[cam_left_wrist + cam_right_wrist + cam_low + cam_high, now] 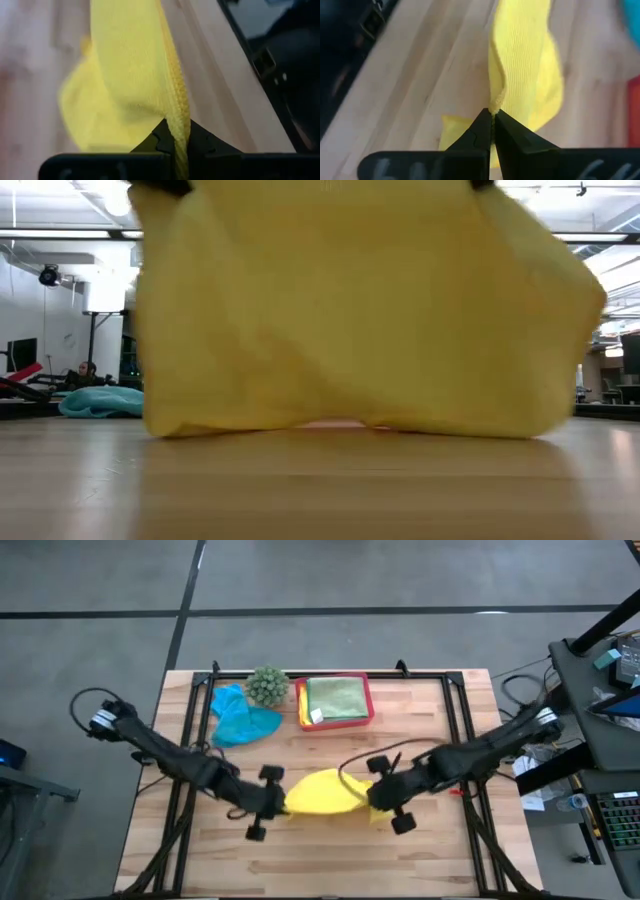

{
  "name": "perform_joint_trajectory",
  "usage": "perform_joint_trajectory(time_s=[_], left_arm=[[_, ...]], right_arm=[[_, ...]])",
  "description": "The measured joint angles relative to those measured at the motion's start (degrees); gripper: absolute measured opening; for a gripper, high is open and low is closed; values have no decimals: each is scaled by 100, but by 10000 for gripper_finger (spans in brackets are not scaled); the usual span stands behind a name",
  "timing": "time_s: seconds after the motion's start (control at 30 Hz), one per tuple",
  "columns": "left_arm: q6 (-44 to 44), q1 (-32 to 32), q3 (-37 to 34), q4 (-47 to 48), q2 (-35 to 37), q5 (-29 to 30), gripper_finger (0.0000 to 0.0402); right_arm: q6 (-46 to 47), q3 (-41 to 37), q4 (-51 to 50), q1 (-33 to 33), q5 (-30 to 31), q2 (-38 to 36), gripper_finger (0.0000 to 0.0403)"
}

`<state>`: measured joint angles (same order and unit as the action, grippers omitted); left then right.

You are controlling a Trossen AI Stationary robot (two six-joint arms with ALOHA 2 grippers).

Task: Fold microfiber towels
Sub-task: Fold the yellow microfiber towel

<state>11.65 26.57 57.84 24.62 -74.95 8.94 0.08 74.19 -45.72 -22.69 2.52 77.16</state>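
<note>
I have a yellow towel [322, 792] between my two pincers, near the middle of the table [330, 860], a bit toward the front edge; it hangs in a soft sag and its bottom touches the wood; in the low view the yellow towel [360, 310] fills almost the whole picture, and its lower edge rests on the table top.

My left gripper [277, 802] is clenched on the left end of the towel; in the left wrist view my left gripper [175, 142] pinches a thick folded edge of the yellow towel [130, 75] tight between its two dark fingers; my right gripper [378, 796] is clenched on the right end; in the right wrist view my right gripper [492, 125] nips a thin edge of the yellow towel [525, 55] right at the tips.

Toward the back edge lies a teal blue towel [240, 718] in a crumpled heap, on the left side; just beside it sits a round spiky green plant [267, 686]; next to the plant is a pink tray [298, 710] with a light green towel [336, 697] folded flat inside it; a bit of another yellow cloth [307, 716] peeks out at the tray's left side.

In the low view the teal blue towel [100, 402] shows far off at the left.
</note>
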Motion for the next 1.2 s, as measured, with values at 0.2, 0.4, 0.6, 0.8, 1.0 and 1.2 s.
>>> perform_joint_trajectory(time_s=[0.2,0.4,0.6,0.8,1.0,1.2], left_arm=[[898,375,53,-113,-949,-307,0],[1348,539,54,-749,-1674,-674,0],[1540,557,53,-1228,-2127,-1237,10],[2049,557,53,-1188,-2181,-1619,87],[2042,529,53,-1023,-1852,-1642,159],[1928,455,-9,-454,-1434,-893,175]], right_arm=[[296,-16,29,-241,-324,1011,8],[533,-17,388,-217,-1535,1834,12],[821,-17,465,-119,-2270,2197,59],[851,-17,352,-51,-2350,2122,134],[785,-43,91,-23,-1996,1861,182],[835,-351,79,88,-885,1464,187]])
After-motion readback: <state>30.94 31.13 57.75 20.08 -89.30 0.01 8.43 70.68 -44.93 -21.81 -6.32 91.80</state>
